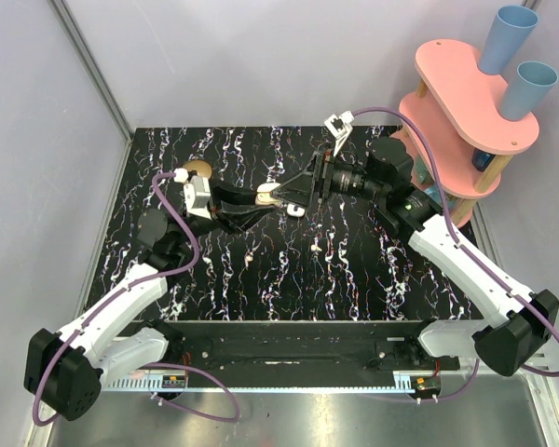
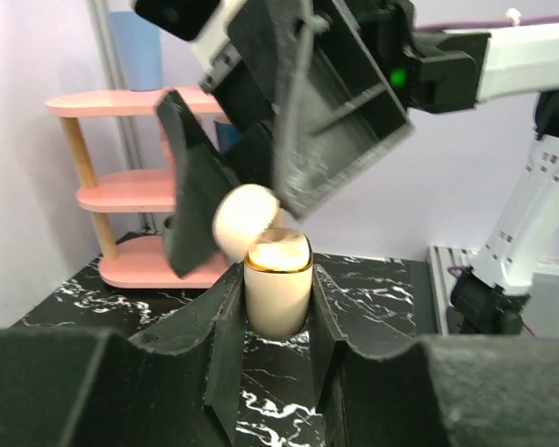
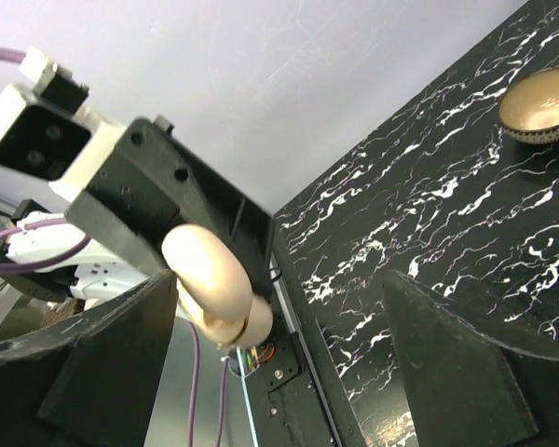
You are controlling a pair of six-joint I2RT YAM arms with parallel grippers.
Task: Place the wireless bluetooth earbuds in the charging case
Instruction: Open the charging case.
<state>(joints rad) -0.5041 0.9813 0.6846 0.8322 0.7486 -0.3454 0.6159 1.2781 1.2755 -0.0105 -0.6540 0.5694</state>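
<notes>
Case [image 2: 278, 279] clamped in left hand [image 2: 278, 321], inside hidden; right hand [image 3: 279, 354] apart, perhaps touching lid [image 3: 210, 270]

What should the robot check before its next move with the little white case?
1. Left gripper shut on the small white rounded plastic charging case: ok.
2. Case's hinged lid open: ok.
3. Right gripper open, facing the case: ok.
4. Tiny white earbud in the right gripper: not ok, it holds nothing.
5. Earbuds already inside the case: cannot tell.
</notes>
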